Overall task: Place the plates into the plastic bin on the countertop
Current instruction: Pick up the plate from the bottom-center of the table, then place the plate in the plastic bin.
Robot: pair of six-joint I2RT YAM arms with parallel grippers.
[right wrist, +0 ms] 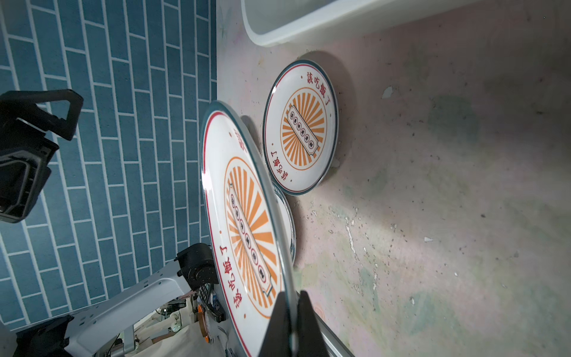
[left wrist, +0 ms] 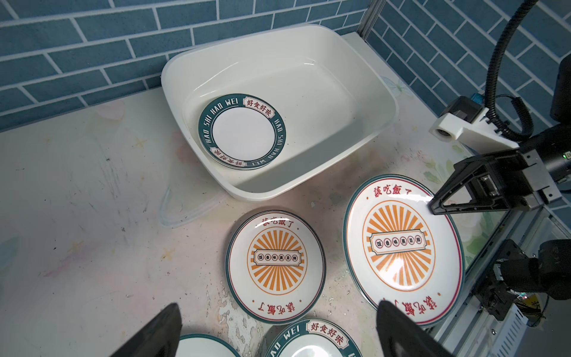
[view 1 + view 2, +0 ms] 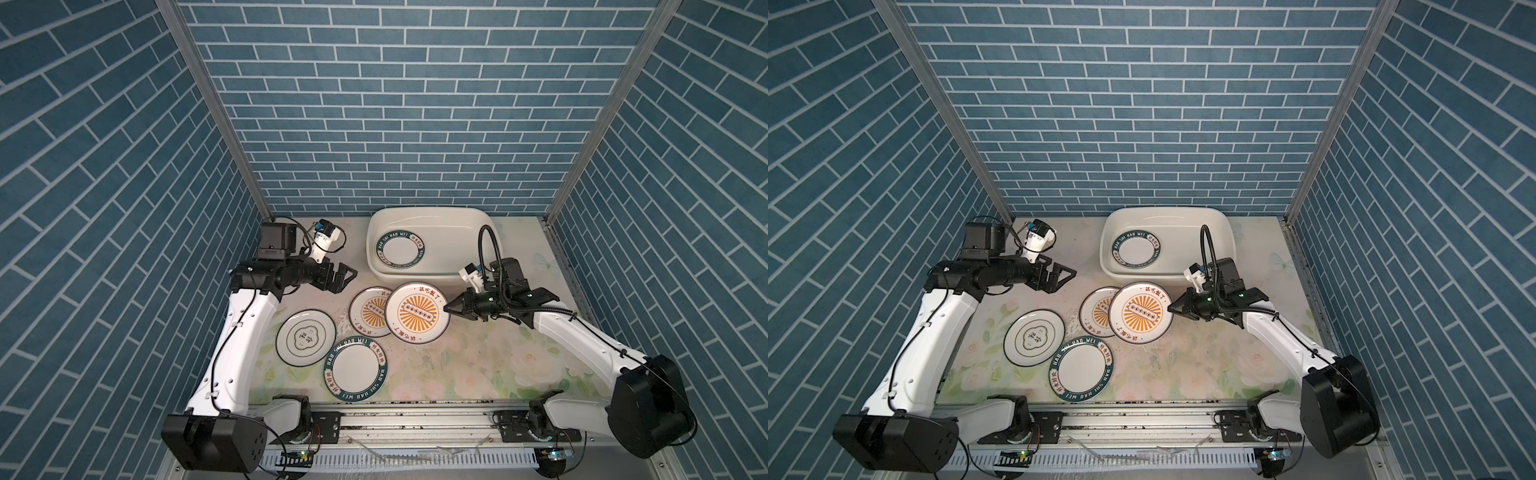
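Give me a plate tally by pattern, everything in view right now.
Teal-rimmed plates: 2, binned plate in the plastic bin, loose teal plate.
Sunburst plates: 2, held sunburst plate in the right gripper, flat sunburst plate.
Cloud-emblem plate: 1.
Total: 5 visible.

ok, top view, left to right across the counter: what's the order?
Cloud plate → front teal plate → held sunburst plate → right end effector. Left out, since they overlap these sideways: left end effector, second sunburst plate, bin.
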